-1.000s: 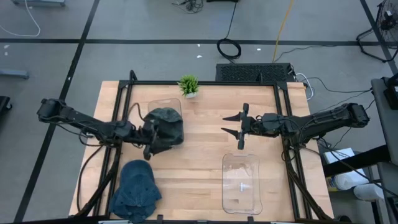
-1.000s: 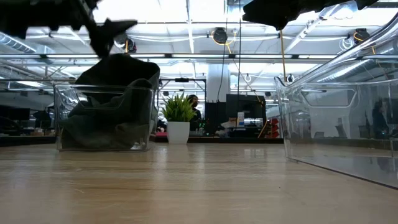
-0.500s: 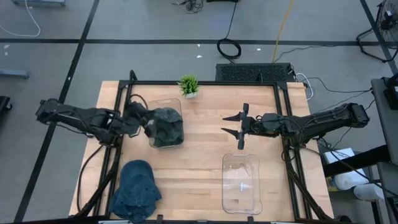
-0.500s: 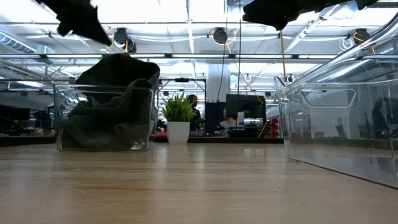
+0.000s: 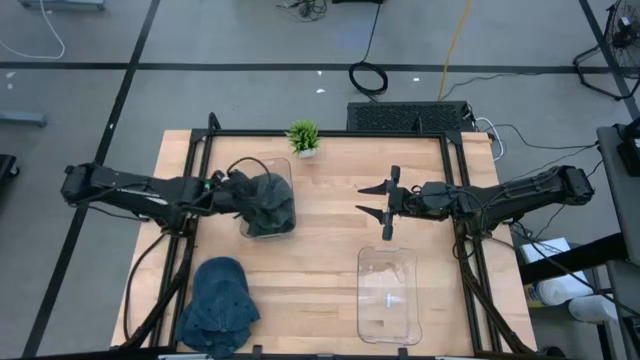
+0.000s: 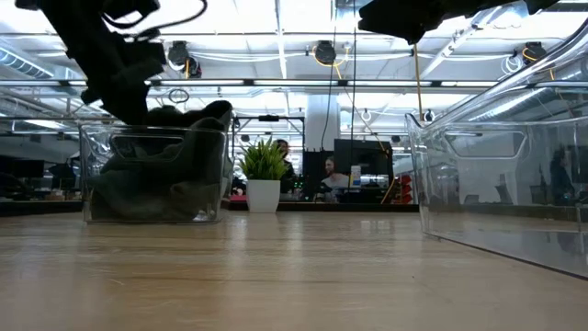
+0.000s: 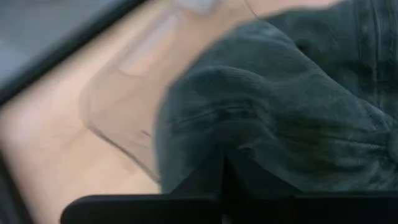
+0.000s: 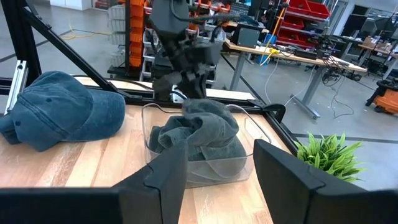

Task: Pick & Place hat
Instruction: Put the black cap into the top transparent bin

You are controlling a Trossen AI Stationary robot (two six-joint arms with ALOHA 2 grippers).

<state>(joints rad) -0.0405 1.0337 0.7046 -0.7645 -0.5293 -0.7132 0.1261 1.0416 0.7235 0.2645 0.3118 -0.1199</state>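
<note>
Back over the bin (image 5: pixel 268 205), left claw (image 5: pixel 243 194) presses dark hat (image 5: pixel 270 200); blue hat (image 5: pixel 218 305) nearby.

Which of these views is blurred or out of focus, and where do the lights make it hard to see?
Left wrist view: the dark hat fills much of the picture, soft and blurred. Low view: bright ceiling lights turn the left claw into a silhouette. High view: even light, sharp. Right wrist view: the clear bin reads clearly.

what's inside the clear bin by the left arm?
A dark green hat fills the clear bin, bulging above its rim. The left gripper, shut, presses on it. Anything beneath the hat is hidden.
</note>
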